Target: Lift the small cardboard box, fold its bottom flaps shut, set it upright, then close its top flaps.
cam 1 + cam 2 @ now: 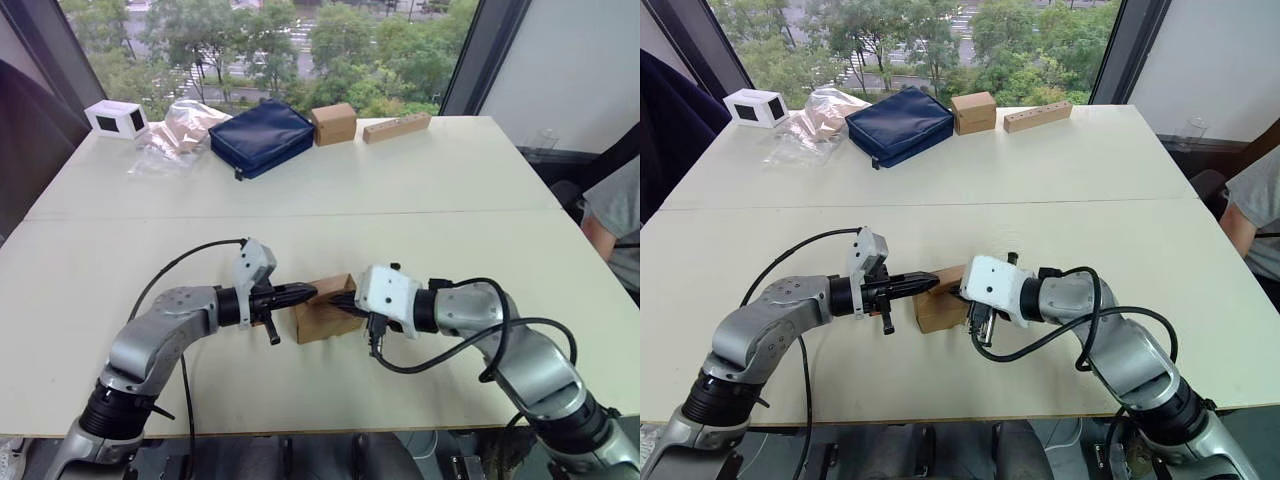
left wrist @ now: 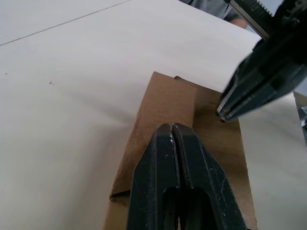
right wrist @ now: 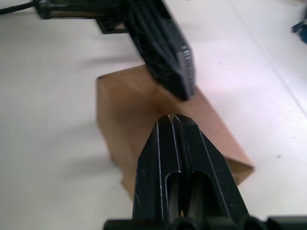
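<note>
The small cardboard box (image 1: 322, 312) sits near the counter's (image 1: 400, 200) front edge, between both arms; left gripper (image 1: 306, 292) and right gripper (image 1: 338, 301), fingers pressed together and holding nothing, meet over its top from opposite ends.

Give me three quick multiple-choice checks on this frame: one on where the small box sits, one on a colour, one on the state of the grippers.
1. Where is the small cardboard box?
A. At the table's far edge by the window
B. On the table between the two grippers, near the robot
C. Lifted clear of the table

2. What colour is the zipped pouch at the far side?
A. Navy blue
B. Red
C. Green

3. How do the fingers of the left gripper and right gripper stand?
A. Both wide open
B. One open, one shut
C. Both shut, tips over the box top

Answers: 1 B, the head views show it resting on the table between both arms. 2 A, it is plainly dark blue. 3 C, each wrist view shows fingers pressed together above the cardboard.
</note>
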### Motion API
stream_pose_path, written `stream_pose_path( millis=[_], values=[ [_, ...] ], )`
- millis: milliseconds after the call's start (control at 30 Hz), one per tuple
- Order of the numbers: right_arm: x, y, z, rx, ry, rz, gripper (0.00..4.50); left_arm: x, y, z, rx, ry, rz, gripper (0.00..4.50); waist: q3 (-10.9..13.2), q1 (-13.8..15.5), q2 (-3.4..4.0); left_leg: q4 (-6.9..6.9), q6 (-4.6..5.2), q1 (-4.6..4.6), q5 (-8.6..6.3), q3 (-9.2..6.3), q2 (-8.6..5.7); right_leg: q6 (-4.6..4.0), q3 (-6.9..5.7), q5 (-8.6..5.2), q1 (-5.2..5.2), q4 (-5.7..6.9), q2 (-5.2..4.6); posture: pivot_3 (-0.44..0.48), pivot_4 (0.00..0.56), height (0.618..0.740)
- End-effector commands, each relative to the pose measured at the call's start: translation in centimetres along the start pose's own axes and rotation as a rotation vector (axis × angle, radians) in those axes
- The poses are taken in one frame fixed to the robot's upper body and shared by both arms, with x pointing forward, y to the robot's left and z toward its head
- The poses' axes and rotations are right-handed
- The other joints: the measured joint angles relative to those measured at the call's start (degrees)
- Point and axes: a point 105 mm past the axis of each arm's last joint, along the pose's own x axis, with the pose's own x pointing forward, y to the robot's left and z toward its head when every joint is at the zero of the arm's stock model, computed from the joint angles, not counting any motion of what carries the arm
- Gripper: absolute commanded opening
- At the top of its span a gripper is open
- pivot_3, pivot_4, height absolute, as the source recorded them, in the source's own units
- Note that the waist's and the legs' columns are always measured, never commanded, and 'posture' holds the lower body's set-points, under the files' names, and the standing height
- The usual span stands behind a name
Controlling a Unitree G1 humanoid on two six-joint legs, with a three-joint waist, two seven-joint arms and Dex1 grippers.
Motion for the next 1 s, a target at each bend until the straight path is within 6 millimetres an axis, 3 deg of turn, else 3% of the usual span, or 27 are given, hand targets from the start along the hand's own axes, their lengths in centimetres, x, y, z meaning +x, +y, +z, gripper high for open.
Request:
stream_pose_path(
  millis=[33,367,667,800,1000],
  values=[
    [0.4,0.3,0.1,-0.047,-0.001,0.01,0.0,0.2,-0.5,-0.3,-0.024,-0.001,-0.019,0.03,0.0,0.1,0.0,0.0,0.0,0.0,0.0,-0.01,0.0,0.0,0.0,0.0,0.0,-0.01,0.0,0.0,0.15,0.74],
    [1.2,1.1,-0.8,-0.071,0.03,0.042,0.0,0.1,-0.4,0.1,-0.037,-0.012,-0.013,0.03,0.0,0.0,-0.01,0.0,0.0,0.0,0.0,0.01,-0.02,0.0,-0.01,0.0,0.0,-0.01,0.02,0.0,0.15,0.74],
    [1.4,-0.6,-2.0,-0.173,0.119,-0.048,0.0,0.0,-0.9,-0.6,-0.008,0.038,-0.04,0.03,0.0,0.0,-0.01,0.0,0.0,0.0,0.0,0.01,-0.02,0.0,-0.02,0.0,0.01,0.0,0.04,0.0,0.15,0.74],
    [0.4,1.1,-0.4,-0.102,0.028,0.043,0.0,0.0,-0.7,-0.6,-0.008,0.031,-0.031,0.03,0.0,0.1,-0.01,0.0,0.0,0.0,0.0,0.01,-0.03,0.0,-0.02,0.0,0.02,0.0,0.03,0.0,0.15,0.74],
    [-1.3,1.6,1.0,-0.041,-0.027,0.099,0.0,0.1,-0.4,-0.5,-0.002,0.03,-0.024,0.03,0.0,0.0,0.0,0.0,0.01,0.0,0.0,-0.01,-0.01,0.0,-0.01,0.0,0.02,0.0,-0.01,0.0,0.15,0.74]
  ],
)
